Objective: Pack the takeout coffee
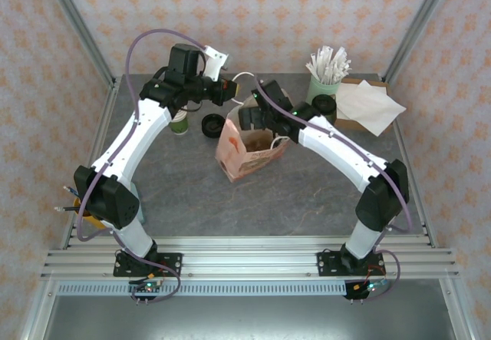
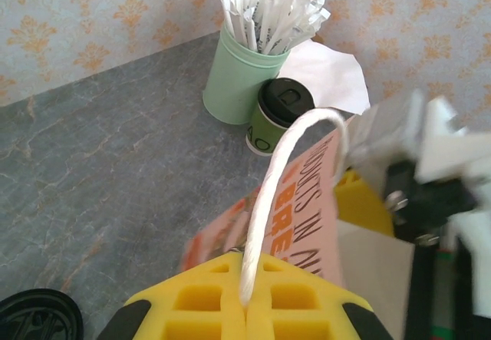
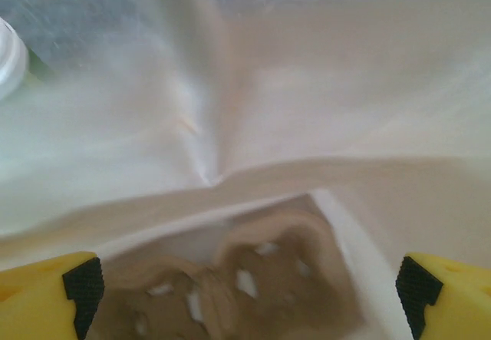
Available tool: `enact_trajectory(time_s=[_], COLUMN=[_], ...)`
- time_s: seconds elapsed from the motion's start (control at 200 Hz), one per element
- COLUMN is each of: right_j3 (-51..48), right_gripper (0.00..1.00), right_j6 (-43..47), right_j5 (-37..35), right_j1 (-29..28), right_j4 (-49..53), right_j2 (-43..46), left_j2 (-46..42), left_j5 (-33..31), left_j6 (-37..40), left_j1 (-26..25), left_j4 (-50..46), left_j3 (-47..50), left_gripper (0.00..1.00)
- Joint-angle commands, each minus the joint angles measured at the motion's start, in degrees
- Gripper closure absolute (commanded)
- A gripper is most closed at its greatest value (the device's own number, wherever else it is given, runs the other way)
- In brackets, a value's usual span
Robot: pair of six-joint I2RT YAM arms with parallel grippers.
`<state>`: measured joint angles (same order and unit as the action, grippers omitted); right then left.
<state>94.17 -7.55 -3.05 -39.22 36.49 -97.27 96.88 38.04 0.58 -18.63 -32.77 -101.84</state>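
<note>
**Bag held up, coffee waiting outside**

The left gripper [image 2: 245, 303] clamps the bag's white rope handle [image 2: 265, 202]. The right gripper [image 3: 245, 286] hangs spread and empty at the paper bag [image 1: 247, 154] mouth. The takeout coffee [image 1: 324, 110] stands at the bag's two o'clock, beside the straw holder [image 1: 322, 88]. Best to hold the handle taut and carry the cup upright.

Grey marbled table [image 1: 307, 202], pink paper bag [image 1: 238, 160], lidded coffee cup [image 1: 325, 106], mint straw holder [image 1: 321, 90], loose black lid [image 1: 212, 127].

The bag [image 1: 235, 153] is matt paper; the lid [image 2: 285, 94] on the takeout coffee [image 2: 265, 134] is black plastic.
</note>
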Motion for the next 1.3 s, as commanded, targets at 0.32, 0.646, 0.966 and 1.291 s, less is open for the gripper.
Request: enact_trajectory(time_s=[0.32,0.646,0.966,1.291], right_j3=[11.3,26.2,6.0,5.7], right_gripper=[0.0,0.01,0.02,0.01], right_j6=[10.3,7.9,13.5,25.4], right_j5=[0.5,13.4,6.5,-4.4], right_j1=[4.0,12.4,7.3,5.5], right_j4=[20.5,30.9,-2.9,-34.2], right_j2=[3.4,-2.5,3.3,-1.4], left_j2=[-1.2,-1.5,1.6,4.0], left_j5=[2.8,5.0,9.6,10.4], left_j6=[3.4,8.1,6.6,7.3], left_j1=[1.2,0.6,-0.3,1.1], left_j4=[0.0,-2.2,0.7,-0.8], left_j3=[0.1,0.6,-1.7,-3.0], left_gripper=[1.0,1.0,1.0,1.0])
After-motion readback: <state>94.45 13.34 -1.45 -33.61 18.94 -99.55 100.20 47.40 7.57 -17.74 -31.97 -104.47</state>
